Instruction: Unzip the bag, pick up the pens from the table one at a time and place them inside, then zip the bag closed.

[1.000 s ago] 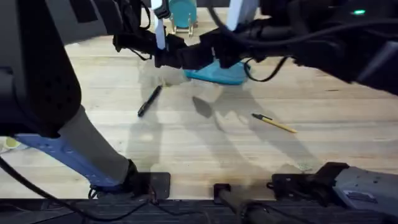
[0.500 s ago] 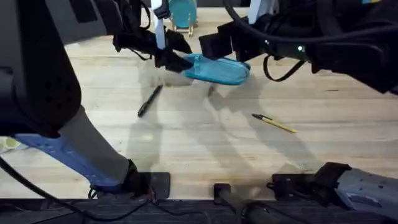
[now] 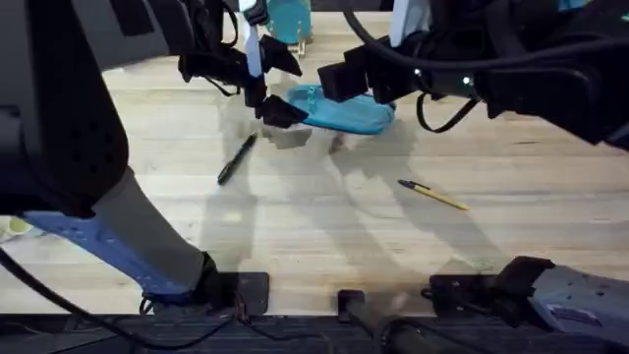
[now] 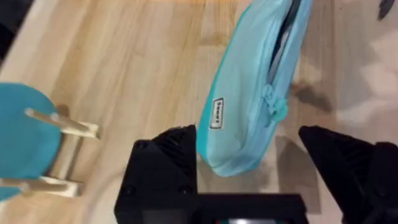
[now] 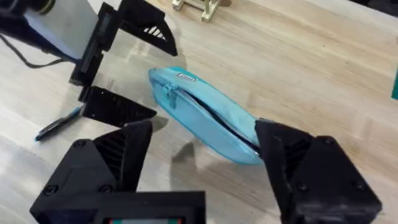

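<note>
The bag is a soft, light teal fabric pouch, long and oval with rounded ends, lying on the far middle of the table, whose pale wooden planks show a fine straight grain. A zipper runs along the bag's top; in the right wrist view it gapes as a dark slit over most of its length, with the small teal pull tab near the left end, and a little white label is sewn on the side. The left gripper is at the bag's left end with its black, wedge-shaped fingers spread wide, that end lying between them and not clamped. The right gripper hangs above the bag's right part, its blocky black fingers also wide apart and straddling the pouch, without a visible grip. The black pen, slim with a pale end, lies near and left of the bag; the yellow pen with a black end lies nearer and to the right, well apart. A round teal object on a wooden stand sits just beyond the bag.
</note>
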{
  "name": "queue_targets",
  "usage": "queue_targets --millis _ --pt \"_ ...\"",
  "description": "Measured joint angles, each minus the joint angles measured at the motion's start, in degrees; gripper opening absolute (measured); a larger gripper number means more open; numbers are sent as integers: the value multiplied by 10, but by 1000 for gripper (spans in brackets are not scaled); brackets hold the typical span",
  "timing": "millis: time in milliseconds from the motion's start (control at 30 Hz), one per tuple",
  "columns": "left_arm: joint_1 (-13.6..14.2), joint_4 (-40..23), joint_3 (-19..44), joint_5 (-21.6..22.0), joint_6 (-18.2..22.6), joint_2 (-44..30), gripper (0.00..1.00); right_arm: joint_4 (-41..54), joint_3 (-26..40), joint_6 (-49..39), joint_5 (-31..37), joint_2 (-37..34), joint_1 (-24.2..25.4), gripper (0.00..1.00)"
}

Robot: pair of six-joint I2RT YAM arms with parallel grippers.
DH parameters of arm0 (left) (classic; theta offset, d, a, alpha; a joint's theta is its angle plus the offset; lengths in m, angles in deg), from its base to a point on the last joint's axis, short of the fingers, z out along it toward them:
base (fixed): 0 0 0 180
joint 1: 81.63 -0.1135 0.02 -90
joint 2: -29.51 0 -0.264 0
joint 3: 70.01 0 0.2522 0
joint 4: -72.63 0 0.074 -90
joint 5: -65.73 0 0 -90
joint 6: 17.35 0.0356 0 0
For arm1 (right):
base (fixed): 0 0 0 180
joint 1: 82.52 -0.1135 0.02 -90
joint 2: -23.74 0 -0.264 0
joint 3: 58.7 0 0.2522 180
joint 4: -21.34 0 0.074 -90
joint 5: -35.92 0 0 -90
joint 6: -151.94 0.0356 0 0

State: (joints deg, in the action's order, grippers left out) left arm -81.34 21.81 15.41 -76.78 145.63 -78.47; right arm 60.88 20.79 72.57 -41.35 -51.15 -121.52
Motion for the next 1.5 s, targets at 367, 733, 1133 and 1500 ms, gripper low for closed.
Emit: queue_targets --millis 367,733,1133,1500 --pt "-15 -181 58 35 -45 13 995 0 0 -2 1 0 0 998" --pt "-16 -287 106 106 -105 162 996 -3 0 -13 1 0 0 997" --pt "-16 -325 106 180 -180 266 995 -4 0 -53 1 0 0 998" --pt "-16 -326 106 193 -186 266 995 -1 0 -60 2 0 3 48"
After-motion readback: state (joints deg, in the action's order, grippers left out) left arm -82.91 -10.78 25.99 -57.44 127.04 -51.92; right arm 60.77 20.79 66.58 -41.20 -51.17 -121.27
